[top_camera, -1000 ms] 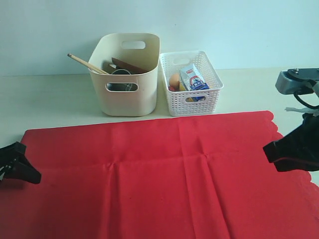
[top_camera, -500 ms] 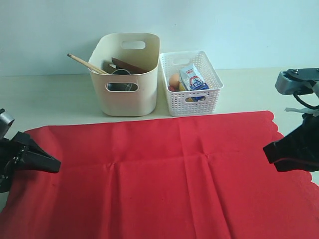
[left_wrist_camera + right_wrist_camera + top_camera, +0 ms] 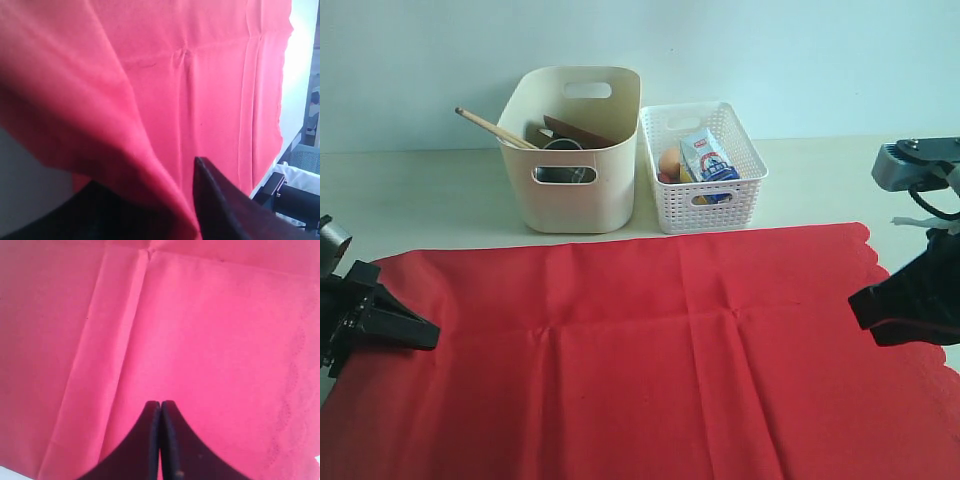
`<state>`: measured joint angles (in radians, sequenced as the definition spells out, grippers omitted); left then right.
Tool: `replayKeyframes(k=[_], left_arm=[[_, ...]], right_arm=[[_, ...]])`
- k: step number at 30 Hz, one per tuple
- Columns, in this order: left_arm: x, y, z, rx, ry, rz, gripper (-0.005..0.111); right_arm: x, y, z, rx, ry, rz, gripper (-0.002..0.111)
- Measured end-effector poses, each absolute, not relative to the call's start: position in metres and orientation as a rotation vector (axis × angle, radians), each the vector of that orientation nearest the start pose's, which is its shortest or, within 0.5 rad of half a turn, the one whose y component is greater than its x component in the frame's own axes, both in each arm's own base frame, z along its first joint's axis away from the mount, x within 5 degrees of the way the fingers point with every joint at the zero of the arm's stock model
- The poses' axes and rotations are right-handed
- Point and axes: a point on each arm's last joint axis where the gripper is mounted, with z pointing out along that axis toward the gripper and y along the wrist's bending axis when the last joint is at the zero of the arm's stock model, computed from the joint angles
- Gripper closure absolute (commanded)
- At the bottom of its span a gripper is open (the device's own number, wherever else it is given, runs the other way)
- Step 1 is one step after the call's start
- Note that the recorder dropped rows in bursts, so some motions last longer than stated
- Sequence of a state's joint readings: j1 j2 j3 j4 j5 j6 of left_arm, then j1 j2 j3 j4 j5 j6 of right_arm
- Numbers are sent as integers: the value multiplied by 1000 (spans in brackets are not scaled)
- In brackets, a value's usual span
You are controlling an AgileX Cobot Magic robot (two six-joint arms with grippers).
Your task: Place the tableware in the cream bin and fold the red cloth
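Note:
The red cloth point(image 3: 660, 350) lies spread flat across the front of the table, its scalloped edge to the right. My left gripper point(image 3: 428, 335) sits at the cloth's left edge. In the left wrist view a raised fold of the red cloth point(image 3: 100, 110) runs between the jaws of the left gripper point(image 3: 147, 172), which stand apart; one finger is hidden under the fold. My right gripper point(image 3: 857, 298) hovers at the cloth's right edge, its fingertips point(image 3: 152, 412) pressed together above the fabric. The cream bin point(image 3: 575, 200) holds chopsticks point(image 3: 490, 127), a brown plate point(image 3: 578, 131) and a steel cup point(image 3: 563, 175).
A white lattice basket point(image 3: 720, 205) stands right of the cream bin with a small carton point(image 3: 708, 158) and an egg point(image 3: 669, 162) inside. A second arm's grey housing point(image 3: 910, 165) hangs at the far right. Bare tabletop point(image 3: 420, 195) lies left of the bin.
My left gripper has moved rightward onto the cloth's left edge and its jaws have come closer together around a fold. The right gripper and the bins have not moved.

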<state>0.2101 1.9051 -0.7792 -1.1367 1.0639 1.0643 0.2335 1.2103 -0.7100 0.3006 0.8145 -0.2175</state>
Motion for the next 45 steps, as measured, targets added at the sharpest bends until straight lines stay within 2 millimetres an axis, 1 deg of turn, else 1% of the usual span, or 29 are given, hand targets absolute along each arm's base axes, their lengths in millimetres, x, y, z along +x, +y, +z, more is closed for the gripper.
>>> replayKeyframes(k=[2,4,6,8,9,13,16,24,31,36,45], left_arm=[[278,-15,114,-28,2731,-1359,65],[278,-15,110,-40,2739,-1371,69],[278,-15,107,-56,2744,-1376,82],[279,-15,105,-63,2747,-1374,103],[280,-15,105,-61,2745,-1372,106],[282,-14,109,-37,2738,-1359,107],[282,-14,117,-19,2725,-1338,107],[277,-11,147,8,2734,-1212,107],[272,-9,167,23,2731,-1143,107],[271,-10,181,64,2711,-1145,107],[267,-13,191,88,2691,-1177,107]], right_arm=[[197,67,237,-390,2754,359,108],[197,67,237,-390,2754,359,108],[197,67,237,-390,2754,359,108],[197,67,237,-390,2754,359,108],[197,67,237,-390,2754,359,108],[197,67,237,-390,2754,359,108],[197,67,237,-390,2754,359,108],[197,67,237,-390,2754,359,108],[197,67,237,-390,2754,359,108],[197,67,237,-390,2754,359,108],[197,67,237,-387,2756,364,108]])
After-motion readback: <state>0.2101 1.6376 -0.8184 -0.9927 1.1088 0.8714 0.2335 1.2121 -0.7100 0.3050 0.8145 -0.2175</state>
